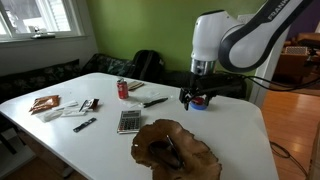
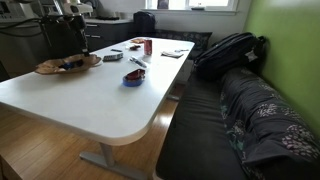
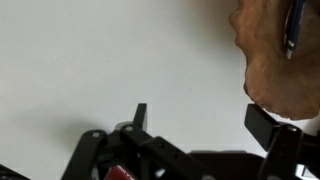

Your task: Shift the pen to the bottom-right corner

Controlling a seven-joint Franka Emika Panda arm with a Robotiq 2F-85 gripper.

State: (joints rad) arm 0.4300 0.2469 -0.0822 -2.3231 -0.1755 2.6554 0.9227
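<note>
Gripper (image 1: 196, 99): fingers (image 3: 139, 116) are seen spread apart, nothing pinched between them. Pen (image 1: 155, 101): laid flat on white tabletop (image 1: 240, 130), apart from the fingers, toward the calculator (image 1: 129, 121).

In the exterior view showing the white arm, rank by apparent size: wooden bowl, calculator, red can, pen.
1. wooden bowl, largest, though it is nearest the camera.
2. calculator.
3. red can and pen: unsure; the pen looks longer but far thinner.
</note>
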